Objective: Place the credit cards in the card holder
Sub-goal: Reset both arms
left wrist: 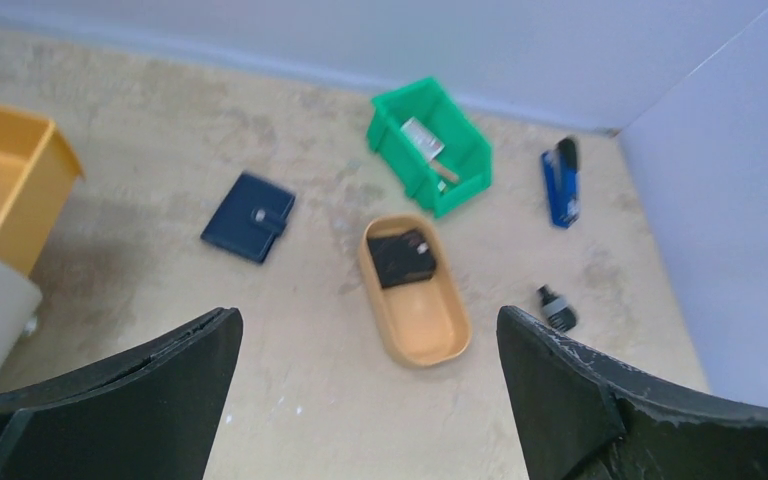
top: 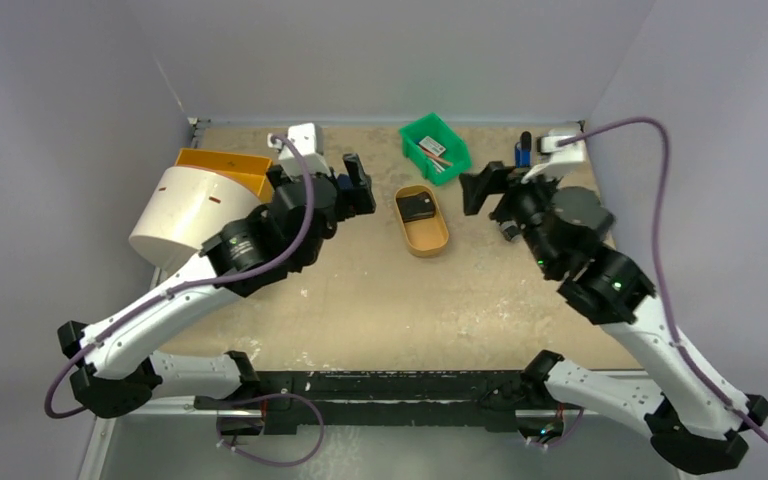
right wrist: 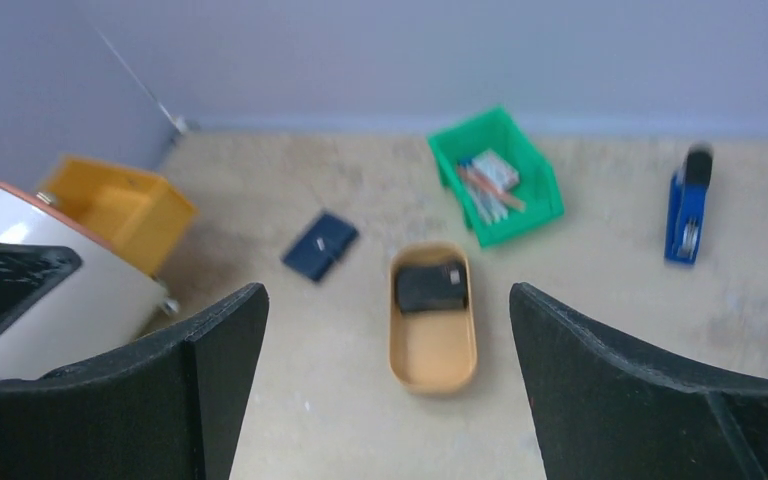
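The table (top: 380,300) carries everything, with the goods towards its far half, in reach of both arms. A white drum (top: 195,215) and an orange bin (left wrist: 0,170) crowd the left side. The left end effector (left wrist: 368,330) and the right end effector (right wrist: 388,300) both hang high above the middle, fingers spread wide with nothing between them. That looks like a survey pose, since each wrist view takes in the whole layout.

A green bin (left wrist: 405,165) sits at the back holding pale flat pieces that may be the cards; they are too small to tell. Near it lies a tan tray (left wrist: 425,320) with a black block (left wrist: 403,258) at its far end. The wallet (left wrist: 249,216) lies flat and closed on bare table left of the tray and apart from it, snap tab fastened. It will likely need opening first. A blue stapler (left wrist: 560,180) lies far right.
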You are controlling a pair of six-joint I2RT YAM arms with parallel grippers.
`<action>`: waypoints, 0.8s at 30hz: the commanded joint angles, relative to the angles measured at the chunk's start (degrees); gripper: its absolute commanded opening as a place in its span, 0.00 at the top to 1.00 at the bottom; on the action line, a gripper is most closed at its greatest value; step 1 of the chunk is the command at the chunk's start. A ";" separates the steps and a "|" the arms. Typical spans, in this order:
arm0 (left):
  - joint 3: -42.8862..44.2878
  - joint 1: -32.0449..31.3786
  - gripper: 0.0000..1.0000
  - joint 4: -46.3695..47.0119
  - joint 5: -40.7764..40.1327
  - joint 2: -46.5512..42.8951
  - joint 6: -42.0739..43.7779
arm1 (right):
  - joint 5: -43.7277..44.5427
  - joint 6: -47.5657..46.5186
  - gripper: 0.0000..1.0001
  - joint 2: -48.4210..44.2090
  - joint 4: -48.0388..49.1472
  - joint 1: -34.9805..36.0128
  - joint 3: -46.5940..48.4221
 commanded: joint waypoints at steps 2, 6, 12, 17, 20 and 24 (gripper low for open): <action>8.60 0.18 0.02 6.50 -1.15 -5.51 13.19 | -4.25 -14.29 0.05 -6.13 6.56 0.03 11.27; 7.61 0.20 0.02 10.73 -3.01 -10.75 18.20 | -6.16 -20.41 0.01 -11.88 13.34 -0.01 10.26; 8.02 0.21 0.03 12.93 -12.82 -14.45 21.13 | 6.95 -20.07 0.01 -16.22 19.89 0.02 6.22; 14.47 0.17 0.02 10.50 -16.14 -12.85 22.17 | 22.68 -13.37 0.01 -12.04 15.19 0.02 12.48; 16.21 0.24 0.02 10.59 -15.35 -12.31 22.62 | 25.35 -12.78 0.01 -10.70 15.47 0.00 12.68; 16.89 0.19 0.02 10.16 -13.70 -11.50 21.41 | 23.06 -12.69 0.01 -11.62 18.17 -0.03 11.15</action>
